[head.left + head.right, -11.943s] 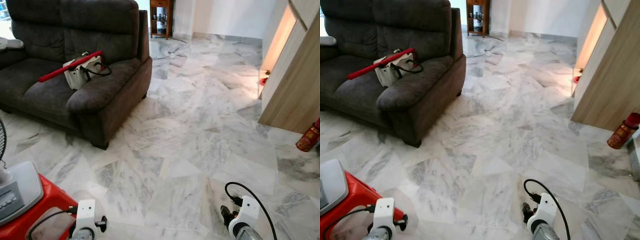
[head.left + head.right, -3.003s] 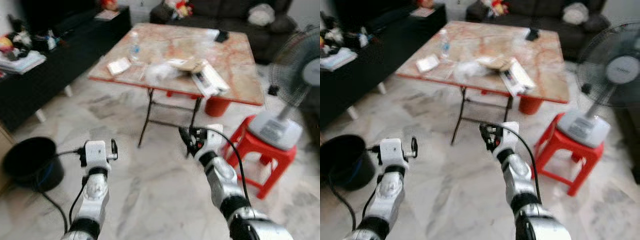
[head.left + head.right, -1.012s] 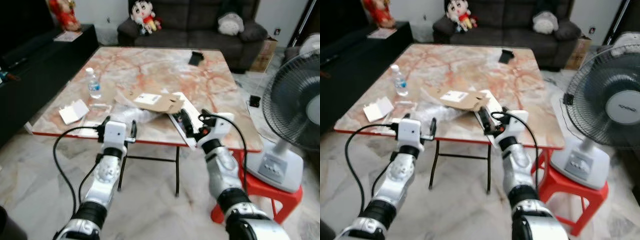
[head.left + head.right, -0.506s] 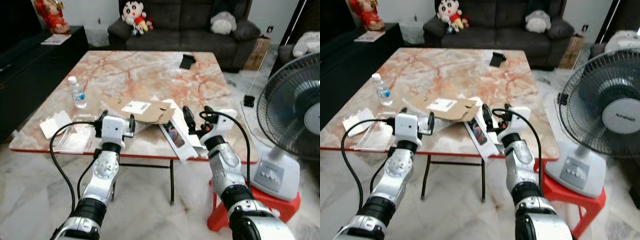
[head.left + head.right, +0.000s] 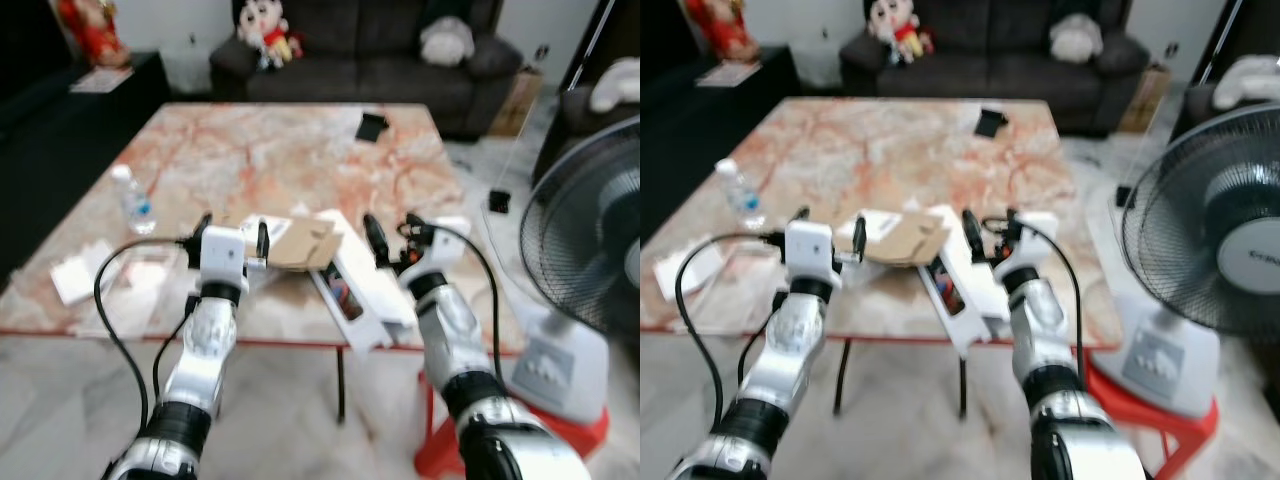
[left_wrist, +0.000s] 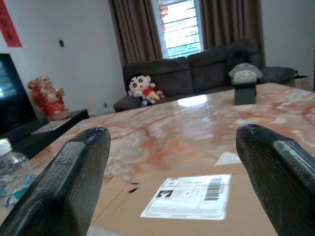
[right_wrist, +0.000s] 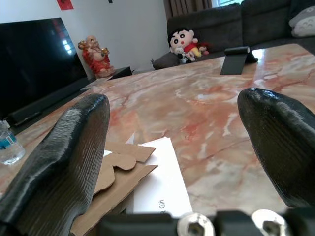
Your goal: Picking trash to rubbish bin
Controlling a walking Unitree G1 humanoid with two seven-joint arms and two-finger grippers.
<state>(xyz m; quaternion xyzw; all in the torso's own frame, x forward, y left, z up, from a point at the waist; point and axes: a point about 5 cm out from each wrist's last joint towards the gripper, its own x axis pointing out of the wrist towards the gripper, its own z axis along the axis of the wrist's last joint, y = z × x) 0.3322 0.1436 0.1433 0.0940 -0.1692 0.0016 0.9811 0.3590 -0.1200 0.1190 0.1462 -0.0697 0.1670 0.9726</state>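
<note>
Both hands raised over the near edge of the counter (image 5: 300, 140). Left hand (image 5: 229, 238) has its fingers spread wide, empty, hovering just short of the cardboard (image 5: 300, 240). Right hand (image 5: 390, 238) likewise wide open and empty, above the white box (image 5: 360, 285).

Trash on the counter: flattened brown cardboard with a white shipping label, near the front edge between the two hands; the long white box touching it on the robot's right, one end overhanging the counter edge; a bottle (image 5: 133, 200) well to the left; white papers (image 5: 80, 275) at the front left corner. A small dark object (image 5: 372, 126) sits far back (cannot tell what it is; probably not trash).

Risks, as judged from here:
- The box already overhangs. A nudge from the right hand or wrist on approach could tip it off onto the floor.
- The cardboard lies flat. Fingers coming in level may slide over or push it instead of getting under an edge, shoving it into the box (which then falls).
- Cardboard and box touch, so lifting one may drag the other.
- Head views are soft, so the depth estimate for the close is uncertain; closing early would grip air.
- Fan (image 5: 590, 260) stands close on the right; a wide swing of the right arm could hit it.
</note>
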